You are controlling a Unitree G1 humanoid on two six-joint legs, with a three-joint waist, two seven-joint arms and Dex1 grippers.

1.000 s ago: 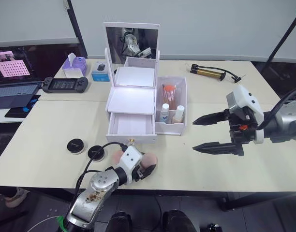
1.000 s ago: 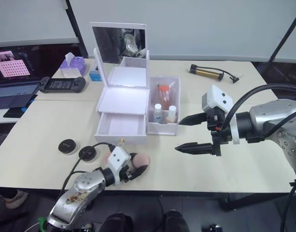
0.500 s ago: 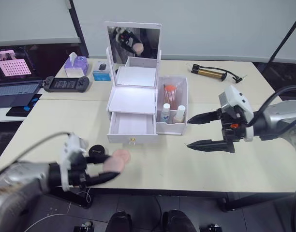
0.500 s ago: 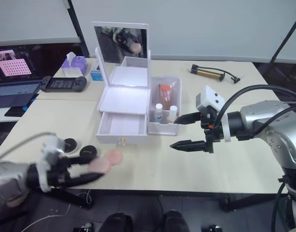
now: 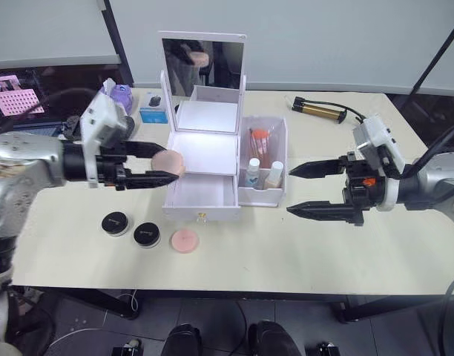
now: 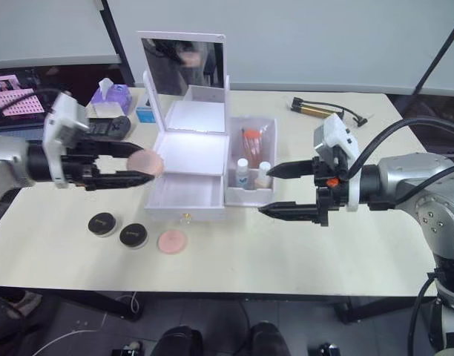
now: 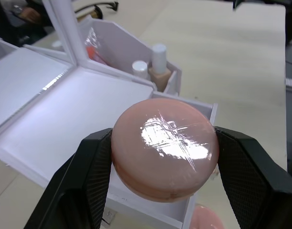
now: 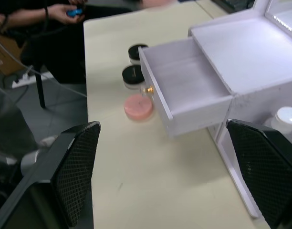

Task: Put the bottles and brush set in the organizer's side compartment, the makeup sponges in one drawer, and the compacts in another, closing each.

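a pink makeup sponge (image 7: 164, 148) is held pinched in the left gripper (image 5: 165, 165) above the organizer (image 5: 205, 152), beside its open drawer (image 5: 202, 191); released early, it could land on the top tray. the right gripper (image 5: 313, 190) is held wide open and empty.

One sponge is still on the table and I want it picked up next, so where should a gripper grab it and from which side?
Grip the sponge across its rim from above, one finger on each side. It lies flat, so only the edge gives a hold. The compact sits close on its left, so approach from the front or right.
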